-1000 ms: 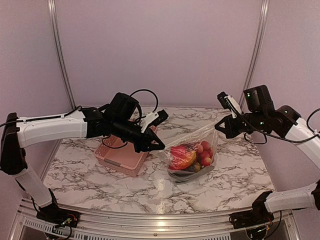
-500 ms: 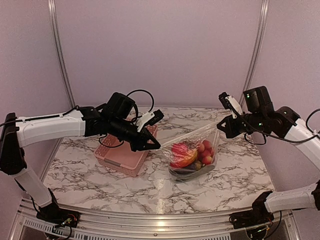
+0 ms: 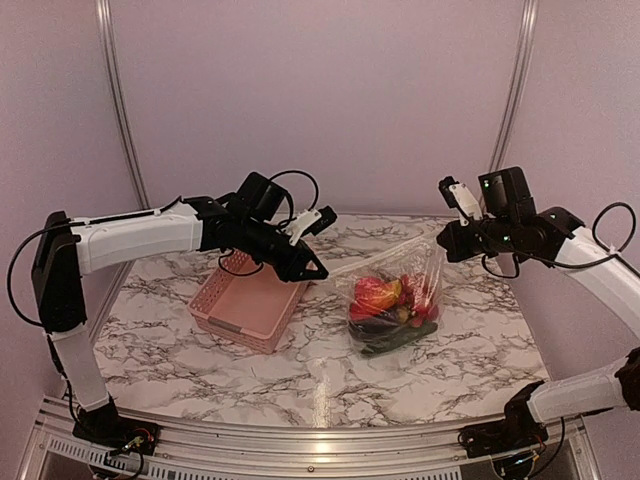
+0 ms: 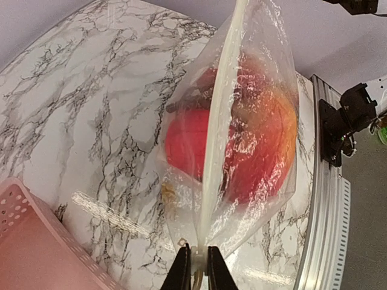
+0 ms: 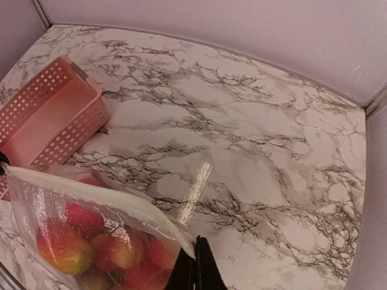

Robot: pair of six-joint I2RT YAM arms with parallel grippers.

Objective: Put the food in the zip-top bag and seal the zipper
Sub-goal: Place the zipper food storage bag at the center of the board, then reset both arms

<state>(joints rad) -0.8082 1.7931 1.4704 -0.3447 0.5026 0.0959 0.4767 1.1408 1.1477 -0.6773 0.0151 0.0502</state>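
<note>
zip-top bag (image 3: 398, 318) with food (image 3: 376, 296), left end effector (image 3: 321, 273) and right end effector (image 3: 441, 241) pinching zipper (image 4: 213, 145), basket (image 3: 243, 306) alongside

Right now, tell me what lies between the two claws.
The zipper of the zip-top bag, stretched from left claw to right claw, food below it; the top external view shows it.

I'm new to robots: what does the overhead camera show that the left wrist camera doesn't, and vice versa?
Only the overhead view shows the whole left arm and right arm, whose left fingers and right fingers stretch the clear plastic zip-top bag between them. Only the left wrist view shows the whitish zipper strip close up, pinched by its own fingers. Both show red and orange toy food, the pink lattice basket and marble table.
</note>
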